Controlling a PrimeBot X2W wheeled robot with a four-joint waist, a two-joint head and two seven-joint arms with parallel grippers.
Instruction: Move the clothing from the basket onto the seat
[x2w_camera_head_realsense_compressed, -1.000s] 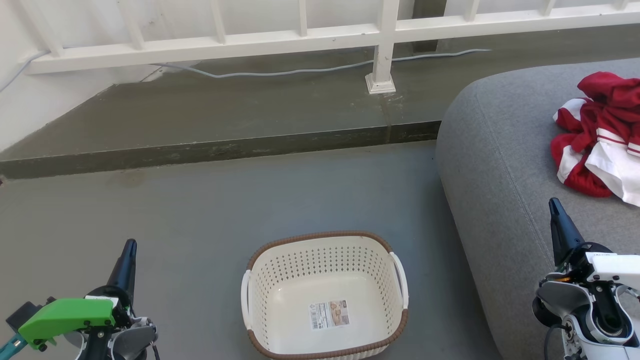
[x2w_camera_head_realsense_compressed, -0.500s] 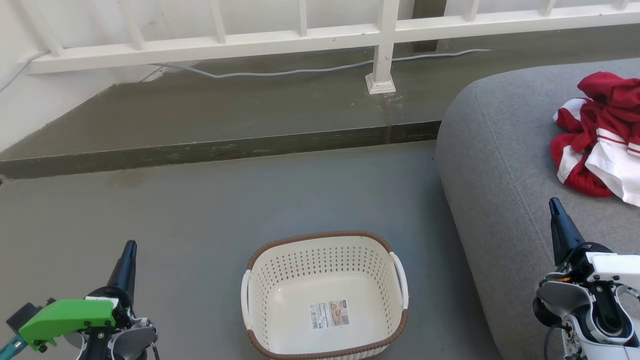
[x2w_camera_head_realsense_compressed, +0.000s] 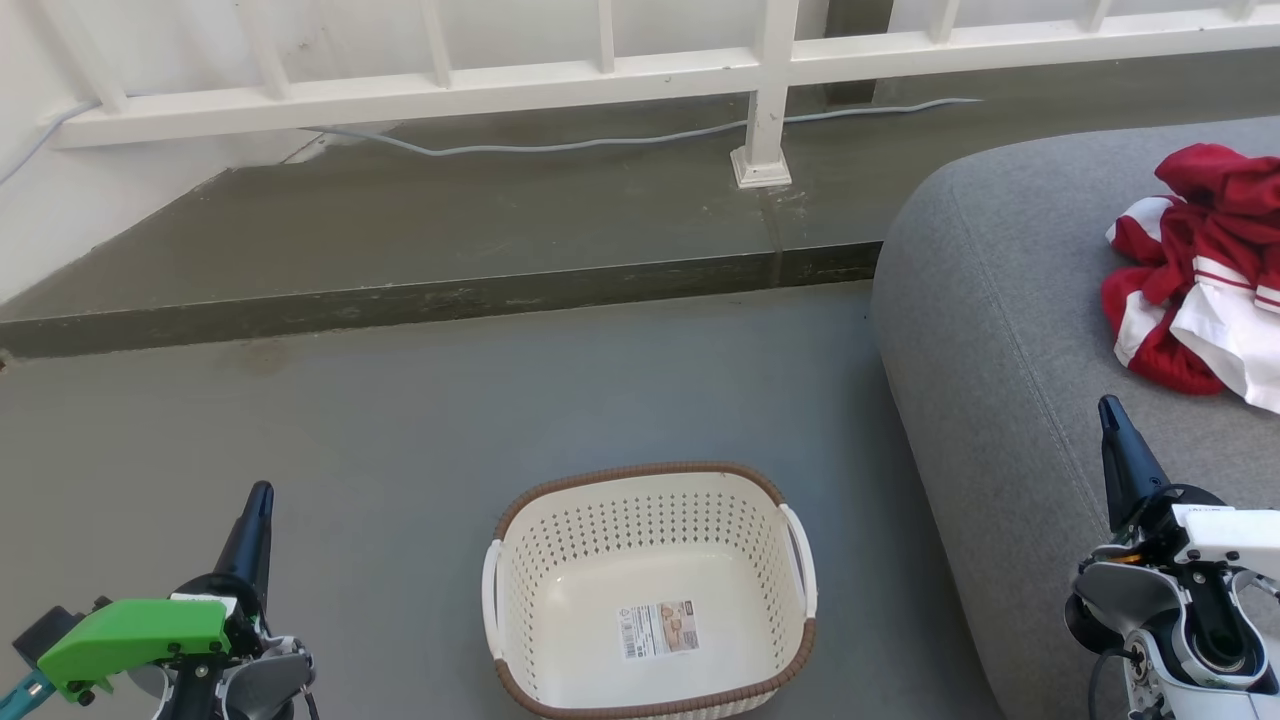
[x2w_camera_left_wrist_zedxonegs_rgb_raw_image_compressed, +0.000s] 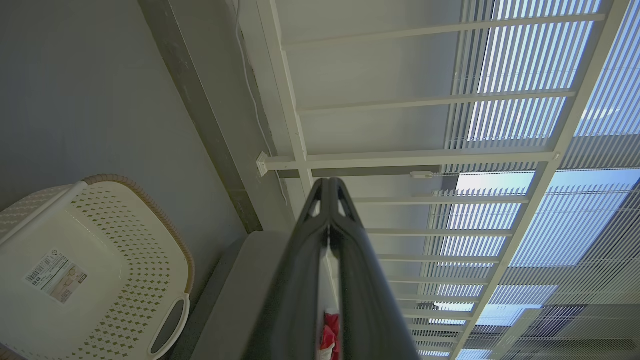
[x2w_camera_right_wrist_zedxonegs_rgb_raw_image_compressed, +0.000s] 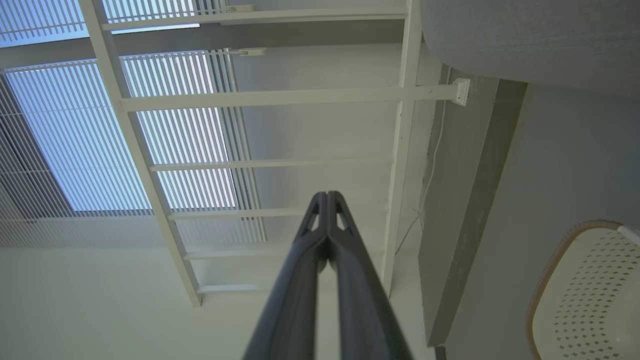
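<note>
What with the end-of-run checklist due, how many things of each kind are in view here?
seat, grey: 1
clothing heap, red and white, lying on it: 1
basket, cream, nothing in it but its label: 1
grippers, both shut: 2 (left gripper, right gripper)
Total: 5

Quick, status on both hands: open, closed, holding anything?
Left hand: closed, fingers pressed together, holding nothing.
Right hand: closed, fingers pressed together, holding nothing.
</note>
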